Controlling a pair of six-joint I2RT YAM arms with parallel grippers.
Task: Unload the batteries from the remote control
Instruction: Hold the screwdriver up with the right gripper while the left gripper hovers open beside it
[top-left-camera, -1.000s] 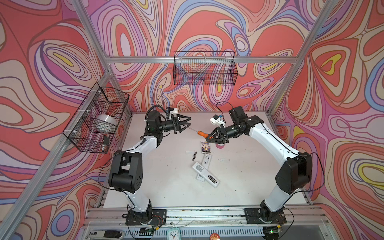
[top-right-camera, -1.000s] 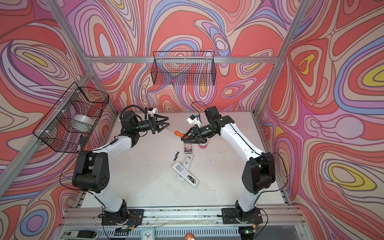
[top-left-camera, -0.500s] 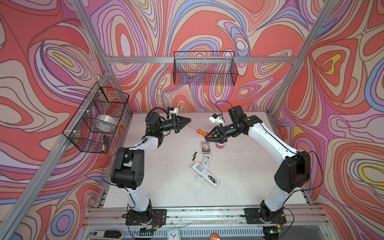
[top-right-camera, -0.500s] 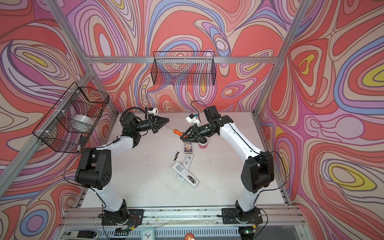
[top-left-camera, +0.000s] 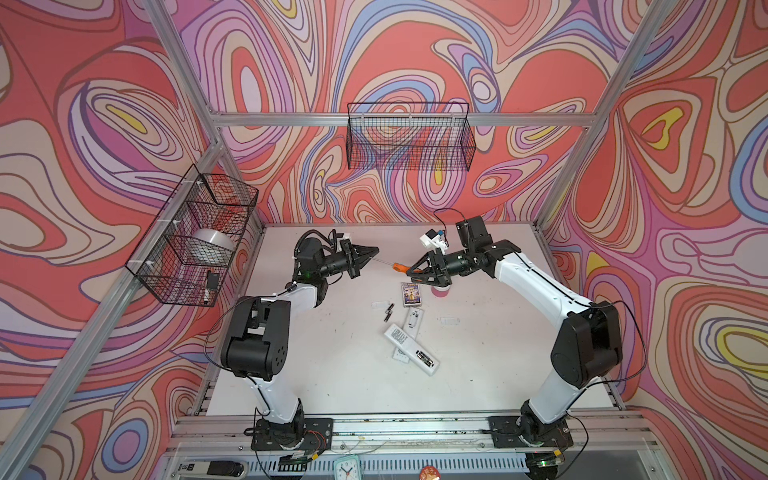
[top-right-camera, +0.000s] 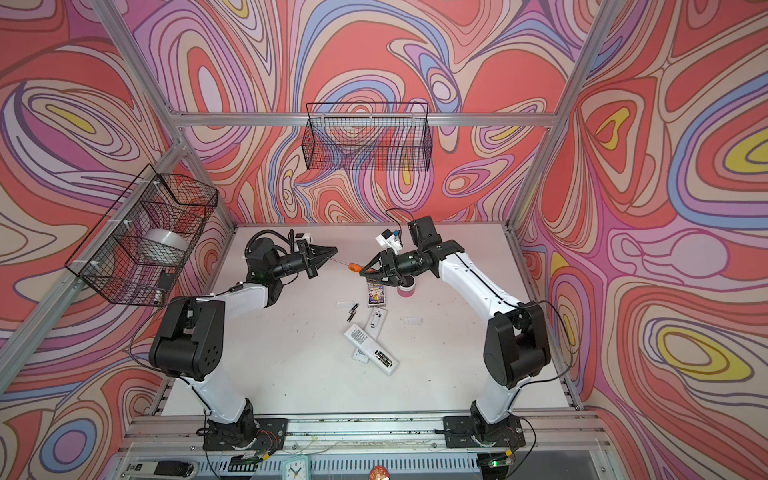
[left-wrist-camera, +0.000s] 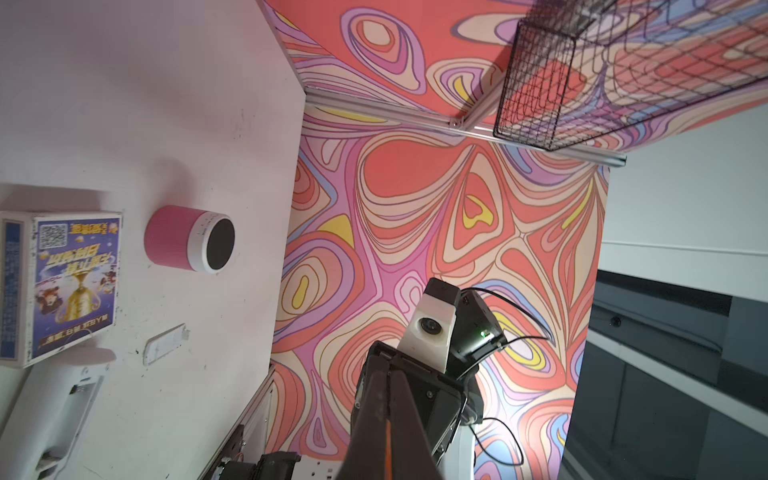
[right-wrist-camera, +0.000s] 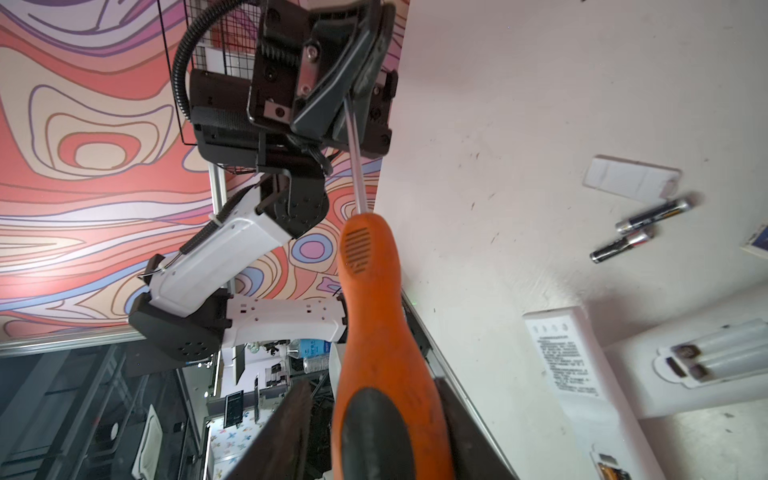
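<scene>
Top views both show the left gripper (top-left-camera: 375, 251) raised over the back of the bench (top-left-camera: 340, 365), its fingers pressed together on the bare metal tip of the screwdriver (top-left-camera: 399, 266), which hangs level in the air between the two arms; that pinch looks meant to steady the tool while the right gripper re-grips the handle. At the orange handle end the right gripper (top-left-camera: 410, 271) has its fingers (right-wrist-camera: 282, 440) spread a little either side of the handle, a sliver of gap showing on one side in the right wrist view, so I judge the hold there loose, not clamped. Down on the bench, two batteries (top-left-camera: 388, 312) lie loose just beside a detached cover (top-left-camera: 380, 305), set clear of the remote control (top-left-camera: 415, 318) whose open bay looks empty. A second remote control (top-left-camera: 399, 336), lying across it nearer the front, has dark shapes in its open bay, probably more batteries, which would explain why a prying tool is in play.
</scene>
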